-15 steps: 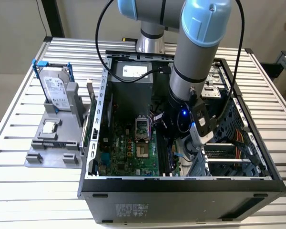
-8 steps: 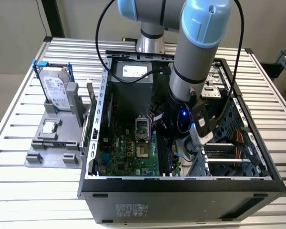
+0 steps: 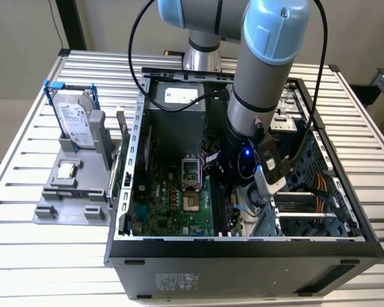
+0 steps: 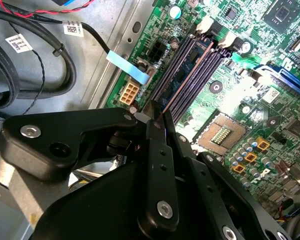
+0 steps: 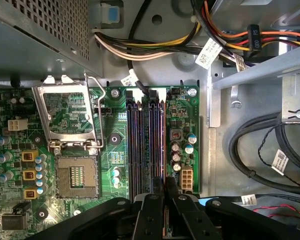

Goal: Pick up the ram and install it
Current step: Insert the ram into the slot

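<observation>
- One gripper (image 5: 162, 192) hung low inside the open computer case (image 3: 243, 246), fingers nearly together over the memory slots (image 5: 146, 142).
- Whether they pinched the ram was unclear; its place stayed hidden.

A robotics lab or test workshop: an open desktop computer case (image 3: 243, 249) lies on a slatted aluminium bench (image 3: 25, 160), its green motherboard (image 3: 169, 198) exposed beneath an industrial robot arm (image 3: 262, 70). On the exterior view's left, a grey parts fixture (image 3: 73, 192) holds a hard drive (image 3: 73, 121) and a small processor chip (image 3: 66, 170).
</observation>
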Tool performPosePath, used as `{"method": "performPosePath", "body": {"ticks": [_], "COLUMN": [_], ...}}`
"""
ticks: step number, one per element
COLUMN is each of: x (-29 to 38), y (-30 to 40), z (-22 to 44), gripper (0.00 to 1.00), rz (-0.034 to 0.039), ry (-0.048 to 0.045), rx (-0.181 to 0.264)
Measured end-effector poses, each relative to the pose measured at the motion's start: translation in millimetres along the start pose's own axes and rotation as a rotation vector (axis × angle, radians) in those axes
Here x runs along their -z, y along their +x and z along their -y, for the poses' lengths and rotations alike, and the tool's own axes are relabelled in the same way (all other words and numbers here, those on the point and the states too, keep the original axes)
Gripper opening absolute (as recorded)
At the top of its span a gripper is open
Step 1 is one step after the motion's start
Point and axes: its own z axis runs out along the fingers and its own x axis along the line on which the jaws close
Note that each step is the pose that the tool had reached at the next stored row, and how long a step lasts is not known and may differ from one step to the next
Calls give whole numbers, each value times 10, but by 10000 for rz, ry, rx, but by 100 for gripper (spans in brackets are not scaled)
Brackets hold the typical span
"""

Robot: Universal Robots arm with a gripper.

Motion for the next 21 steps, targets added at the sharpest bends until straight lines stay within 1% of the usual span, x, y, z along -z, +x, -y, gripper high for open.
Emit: {"method": "performPosePath", "body": {"ticks": [8,16,21], "x": [0,0,-19], "y": [-3,-7,-7], "z": [0,0,-1], "gripper": [0,0,0], "rz": [0,2,3], "ry": [1,4,-9], "rx": [14,212,230]}}
